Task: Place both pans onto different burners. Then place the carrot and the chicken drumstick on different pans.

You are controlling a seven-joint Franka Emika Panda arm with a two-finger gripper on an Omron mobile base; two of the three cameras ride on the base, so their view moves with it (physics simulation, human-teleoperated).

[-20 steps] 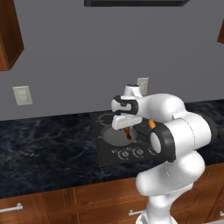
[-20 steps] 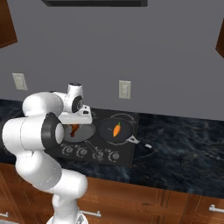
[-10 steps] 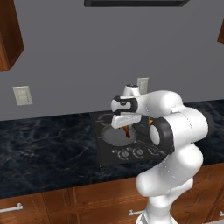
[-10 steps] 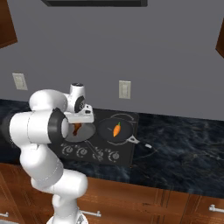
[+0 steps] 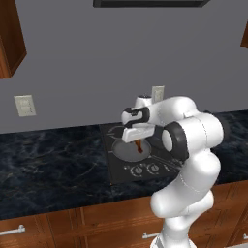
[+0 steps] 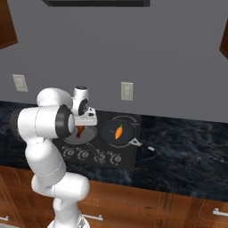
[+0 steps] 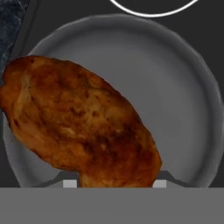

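My gripper (image 7: 114, 183) is shut on the chicken drumstick (image 7: 78, 122), a glossy reddish-brown piece that hangs from the fingers just above a grey pan (image 7: 179, 87). In the base views that drumstick (image 6: 80, 132) dangles under the gripper (image 5: 138, 138) over the left pan (image 6: 71, 139) on the black cooktop (image 6: 131, 156). The second pan (image 6: 111, 133) sits on the burner to the right, with the orange carrot (image 6: 119, 132) lying in it. A white burner ring (image 7: 153, 11) shows beyond the grey pan.
The right pan's thin handle (image 6: 141, 144) sticks out over the dark marble counter (image 6: 187, 156). Round knobs (image 6: 83, 154) line the cooktop's front. A wall outlet (image 6: 127, 90) sits behind the cooktop, and wooden drawers (image 5: 58, 223) run below the counter.
The hand has sunk a little with the drumstick, closer to the left pan, and the arm's elbow has swung. The carrot and both pans stayed put.
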